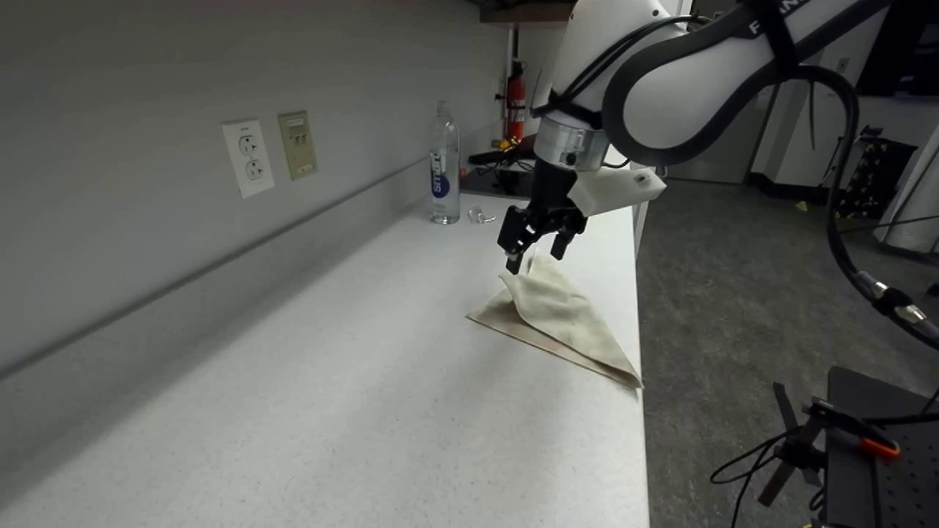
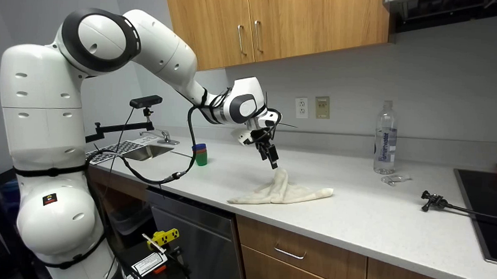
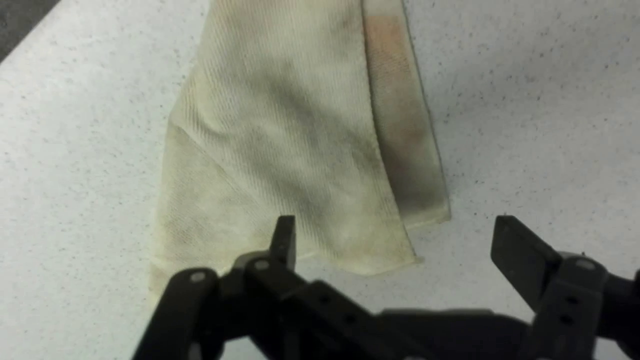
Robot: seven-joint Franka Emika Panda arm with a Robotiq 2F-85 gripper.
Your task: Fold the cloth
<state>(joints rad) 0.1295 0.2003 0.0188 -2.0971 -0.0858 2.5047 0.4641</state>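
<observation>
The gripper has its fingers spread wide and grips nothing; it hangs close to the cloth, though whether a fingertip touches it cannot be told. The cloth lies partly folded over itself on the white surface.

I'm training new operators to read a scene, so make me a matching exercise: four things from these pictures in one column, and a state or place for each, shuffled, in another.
1. Cloth
2. Bottle
3. Jaws
4. Tap

A. At the sink
B. Spread apart
C. Partly doubled over itself
D. Upright and labelled

Pairs: 1-C, 2-D, 3-B, 4-A
</observation>
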